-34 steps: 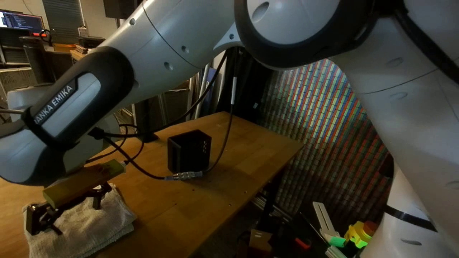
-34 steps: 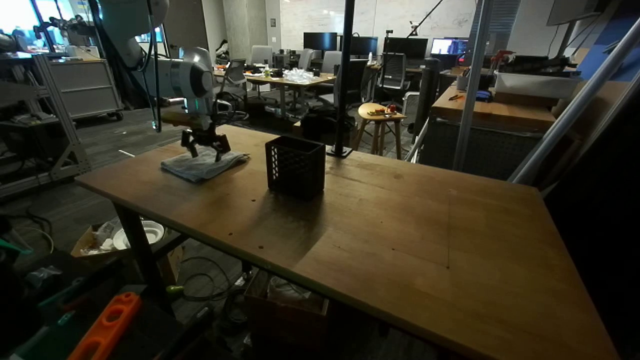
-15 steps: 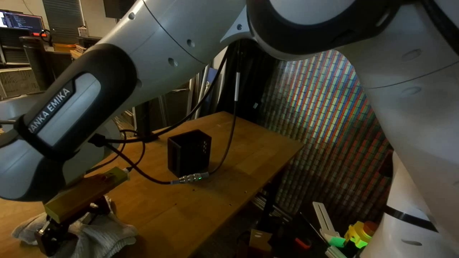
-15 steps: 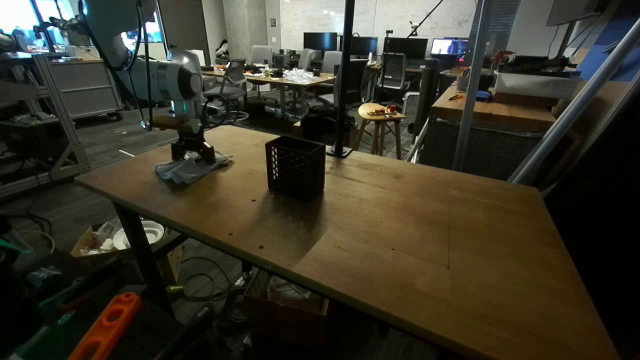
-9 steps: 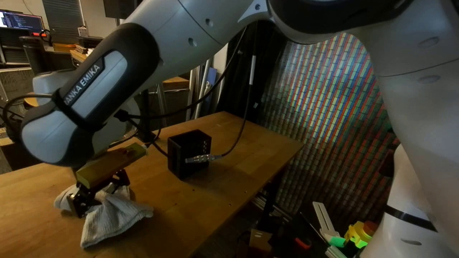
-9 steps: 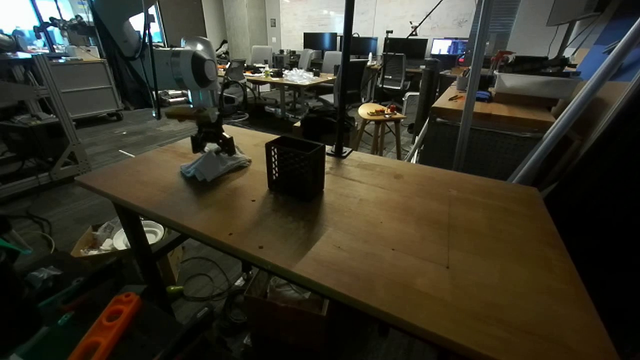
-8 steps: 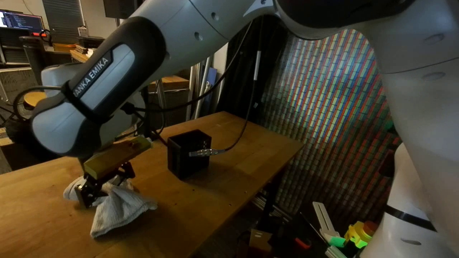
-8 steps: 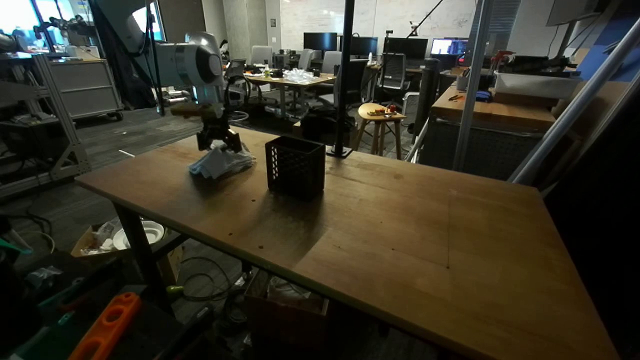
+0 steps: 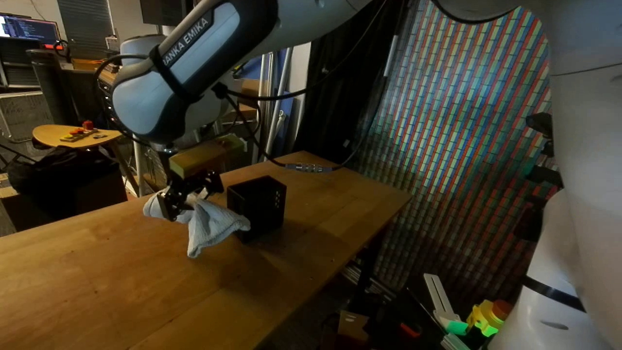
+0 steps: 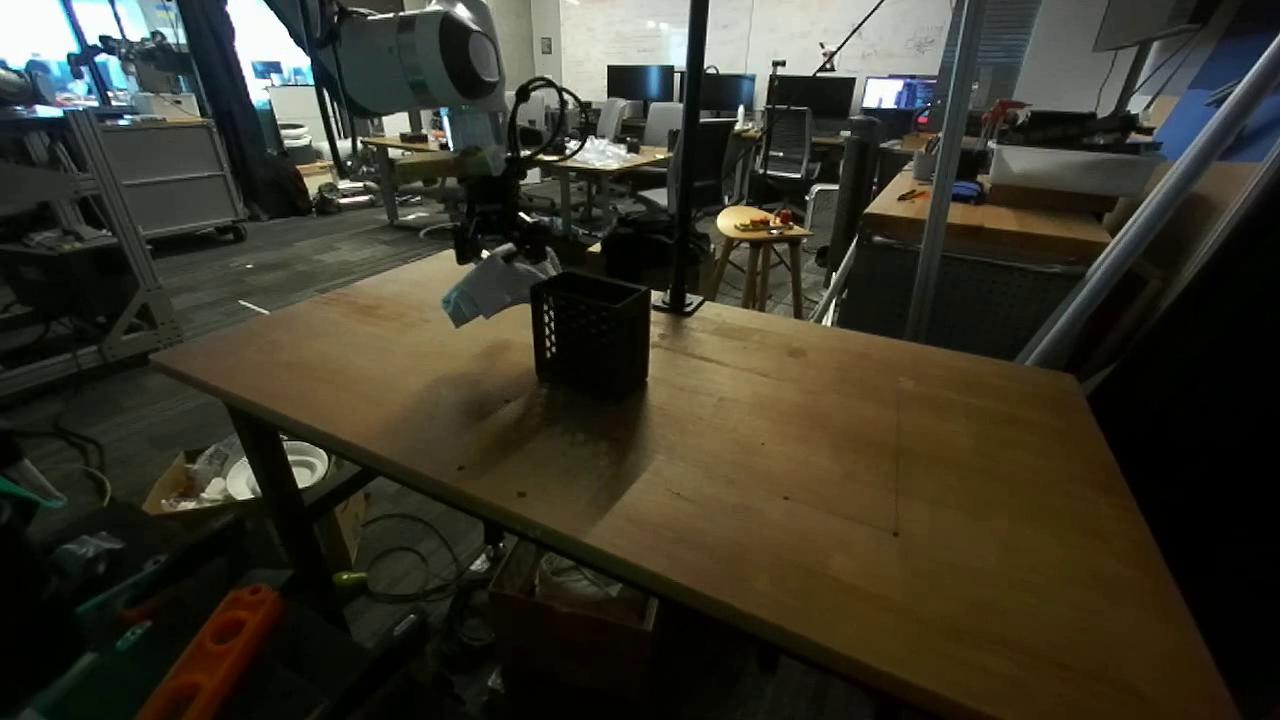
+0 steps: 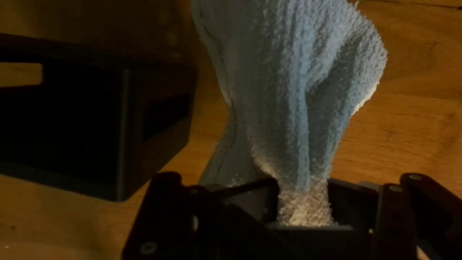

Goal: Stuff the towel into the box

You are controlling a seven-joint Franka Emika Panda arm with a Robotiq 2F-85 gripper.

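In an exterior view the pincer [image 9: 191,198] is pinching the towel [image 9: 214,224], which droops beneath it on both sides. The box [image 9: 256,209] stands upright just to the pincer's right, open at the top. A corner of the towel passes in front of its lower side; whether they touch I cannot tell.

In an exterior view the table [image 10: 900,600] lies below the pincer, the towel raised above it and outside the box, whose walls are pierced with holes. Lower down and left of the pincer, a carton [image 10: 352,520] holds a round white dish [image 10: 308,462] and some clear plastic [image 10: 212,464]. Under the table, a second carton [image 10: 575,645] has something crumpled and see-through in it.

In the wrist view the towel fans out from between the fingers [image 11: 353,202]. The box is left of the pincer, its inside too dark to read.
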